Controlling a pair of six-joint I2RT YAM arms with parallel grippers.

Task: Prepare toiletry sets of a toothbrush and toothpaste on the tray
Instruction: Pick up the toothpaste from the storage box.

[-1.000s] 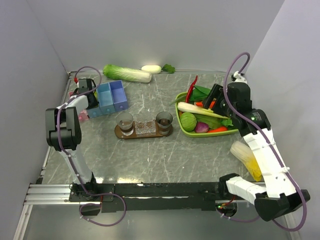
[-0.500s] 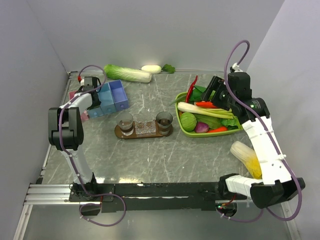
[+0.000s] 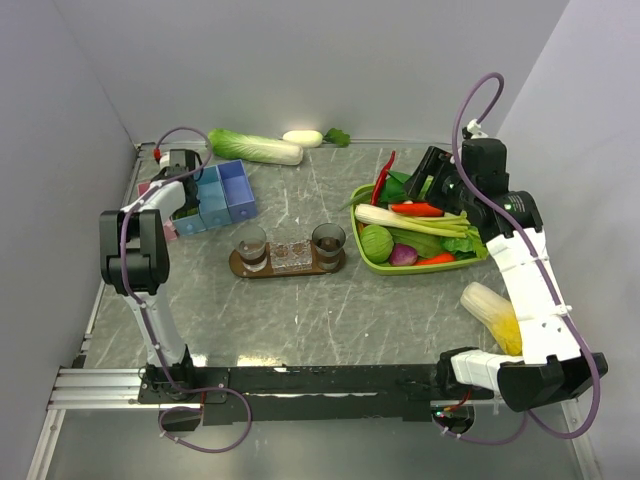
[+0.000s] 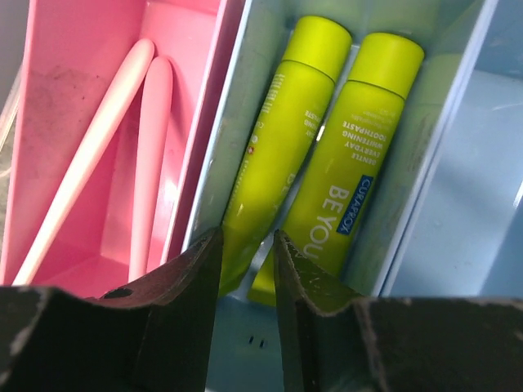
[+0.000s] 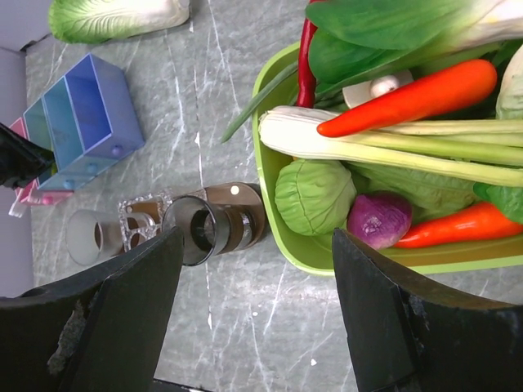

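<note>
Top: tray (image 3: 300, 271) mid-table, 2 tumblers (image 3: 250, 243) on it; blue box (image 3: 228, 192) at 10 o'clock, basket (image 3: 400, 268) at 3 o'clock.
Left wrist: left gripper (image 4: 245, 249) narrowly parted (nothing clamped) above 2 toothpaste (image 4: 282, 147) tubes; 2 toothbrush (image 4: 90, 171) sticks at 9 o'clock in pink bin (image 4: 208, 122).
Right wrist: right gripper (image 5: 257, 237) gaping, empty.

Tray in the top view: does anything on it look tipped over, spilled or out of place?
Nothing stands out. The tray lies flat. The left tumbler and the right tumbler stand upright at its ends, with a small clear holder between them. Nothing has spilled around it.
</note>
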